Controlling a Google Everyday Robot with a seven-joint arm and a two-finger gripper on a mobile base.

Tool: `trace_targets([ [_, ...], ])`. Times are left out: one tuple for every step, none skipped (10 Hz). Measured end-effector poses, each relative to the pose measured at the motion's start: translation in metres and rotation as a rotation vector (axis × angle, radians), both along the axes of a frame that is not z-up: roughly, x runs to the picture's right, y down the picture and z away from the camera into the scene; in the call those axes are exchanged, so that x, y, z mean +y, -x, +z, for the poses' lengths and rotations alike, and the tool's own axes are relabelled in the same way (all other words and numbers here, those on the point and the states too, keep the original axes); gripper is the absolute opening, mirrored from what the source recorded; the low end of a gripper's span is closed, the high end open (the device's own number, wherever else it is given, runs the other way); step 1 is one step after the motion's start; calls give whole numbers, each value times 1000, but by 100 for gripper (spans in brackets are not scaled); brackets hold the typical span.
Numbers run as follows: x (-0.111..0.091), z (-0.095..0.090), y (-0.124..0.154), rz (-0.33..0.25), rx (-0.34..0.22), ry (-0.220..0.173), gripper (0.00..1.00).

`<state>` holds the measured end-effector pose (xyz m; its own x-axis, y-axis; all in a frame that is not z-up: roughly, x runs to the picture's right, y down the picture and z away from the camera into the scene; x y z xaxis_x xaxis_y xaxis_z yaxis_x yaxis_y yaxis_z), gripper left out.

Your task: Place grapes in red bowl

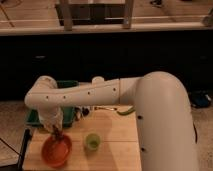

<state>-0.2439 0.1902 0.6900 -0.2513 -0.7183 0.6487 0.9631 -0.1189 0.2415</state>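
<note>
The red bowl (pixel 56 151) sits at the front left of the wooden table (pixel 112 145). My white arm reaches in from the right, bends at the elbow and points down. My gripper (pixel 55 131) hangs just above the bowl's far rim. A small dark shape (pixel 56 134) at its tip, over the bowl, looks like the grapes. I cannot tell whether the gripper holds it or whether it lies in the bowl.
A small green cup (pixel 92 141) stands to the right of the bowl. A dark green rectangular bin (pixel 34 119) sits behind the bowl, mostly hidden by my arm. A greenish curved object (pixel 126 111) lies at the table's back edge. A dark rod (pixel 24 146) leans at the left edge.
</note>
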Motion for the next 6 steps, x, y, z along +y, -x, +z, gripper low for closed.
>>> trace_targets([
  [0, 1, 0, -13, -10, -1, 0],
  [0, 1, 0, -16, -11, -2, 0],
  [0, 1, 0, -19, -13, -3, 0],
  [0, 2, 0, -23, -16, -3, 0],
  [-1, 2, 0, -25, -18, -5, 0],
  [0, 3, 1, -30, -21, -6, 0],
])
